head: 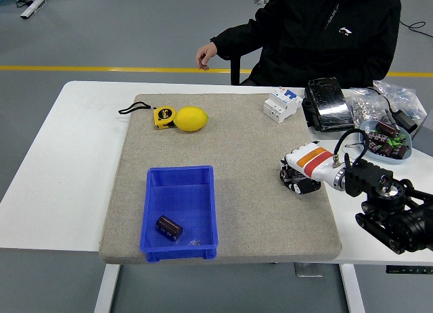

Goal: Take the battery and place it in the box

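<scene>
Battery (pixel 168 227): one inside box (pixel 180 180), one in right hand

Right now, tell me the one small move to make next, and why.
Probably close the right hand's fingers firmly on the battery, to lift it next. A battery already lies in the blue box, and the curled fingers appear to be around another at the mat's right side.

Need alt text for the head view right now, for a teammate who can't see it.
A battery lies inside the blue box near the front of a grey mat. The right robot hand, fingers curled around another battery, rests on the mat's right edge. A person sits at the far side.
</scene>
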Robot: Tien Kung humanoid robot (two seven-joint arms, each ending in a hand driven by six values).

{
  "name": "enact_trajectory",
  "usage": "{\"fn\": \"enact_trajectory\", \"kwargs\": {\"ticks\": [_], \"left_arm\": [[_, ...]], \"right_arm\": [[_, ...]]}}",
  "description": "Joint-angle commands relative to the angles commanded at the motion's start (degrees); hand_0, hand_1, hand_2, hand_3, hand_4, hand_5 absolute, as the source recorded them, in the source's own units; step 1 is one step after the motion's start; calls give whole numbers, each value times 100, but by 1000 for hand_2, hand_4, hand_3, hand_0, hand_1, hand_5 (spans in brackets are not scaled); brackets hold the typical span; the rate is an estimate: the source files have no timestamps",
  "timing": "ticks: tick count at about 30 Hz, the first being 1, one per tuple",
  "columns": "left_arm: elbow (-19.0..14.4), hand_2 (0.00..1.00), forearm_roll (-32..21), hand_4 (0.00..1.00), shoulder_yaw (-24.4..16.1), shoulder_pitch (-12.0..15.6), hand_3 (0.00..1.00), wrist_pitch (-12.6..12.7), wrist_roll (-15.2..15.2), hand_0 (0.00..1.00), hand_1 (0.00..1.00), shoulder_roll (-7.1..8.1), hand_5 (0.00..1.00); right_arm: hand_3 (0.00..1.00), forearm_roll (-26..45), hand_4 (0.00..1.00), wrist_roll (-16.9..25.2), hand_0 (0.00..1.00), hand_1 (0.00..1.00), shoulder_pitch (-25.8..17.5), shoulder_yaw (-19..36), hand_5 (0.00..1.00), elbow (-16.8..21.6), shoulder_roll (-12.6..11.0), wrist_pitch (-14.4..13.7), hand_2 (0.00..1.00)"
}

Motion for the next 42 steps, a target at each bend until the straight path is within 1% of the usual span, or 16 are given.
{"fn": "enact_trajectory", "kwargs": {"ticks": [1, 6, 7, 12, 13, 19, 20, 25, 37, 38, 42], "left_arm": [[0, 766, -1, 676, 2, -1, 612, -1, 0, 769, 763, 1, 599], [-1, 766, -30, 676, 25, -8, 612, 1, -3, 769, 763, 0, 599], [-2, 766, -37, 676, 31, -9, 612, 0, -3, 769, 762, 1, 600], [-3, 766, -64, 676, 62, -11, 612, -4, -6, 769, 762, 6, 600], [-3, 765, -69, 676, 66, -10, 613, -3, -6, 769, 765, 5, 600], [-3, 765, -74, 676, 67, 7, 613, 1, -6, 769, 765, 3, 600], [-4, 765, -69, 676, 63, 11, 611, 0, -4, 769, 765, 2, 599], [-8, 765, -38, 675, 38, 25, 612, -7, 13, 769, 765, 7, 599], [-17, 765, -30, 675, 30, 36, 612, -18, 37, 769, 767, 47, 598], [-18, 764, -32, 674, 35, 35, 612, -18, 38, 769, 768, 51, 599], [-19, 764, -27, 674, 27, 36, 612, -19, 46, 769, 768, 65, 599]], "right_arm": [[469, 19, 767, -2, 193, 403, 0, -3, 240, -5, 3, 8, 461], [469, 71, 767, -6, 193, 403, -5, -20, 240, -12, 5, 51, 461], [462, 78, 795, -9, 160, 385, -7, -21, 212, -13, 5, 60, 445], [462, 135, 795, -22, 160, 385, -25, -39, 212, -14, 3, 123, 445], [453, 154, 827, -24, 128, 360, -29, -41, 221, -15, 1, 132, 433], [453, 217, 827, -36, 128, 360, -48, -59, 221, -18, 5, 156, 433], [451, 217, 845, -35, 107, 345, -50, -63, 227, -15, 8, 155, 422], [451, 189, 854, -36, 102, 338, -48, -70, 229, 18, 11, 159, 420], [453, 55, 857, -36, 96, 336, 13, -57, 231, 137, -27, 175, 419], [454, 46, 846, -30, 93, 333, 19, -59, 252, 147, -35, 182, 419], [454, 37, 846, -7, 93, 333, 30, -58, 252, 171, -61, 204, 419]]}}
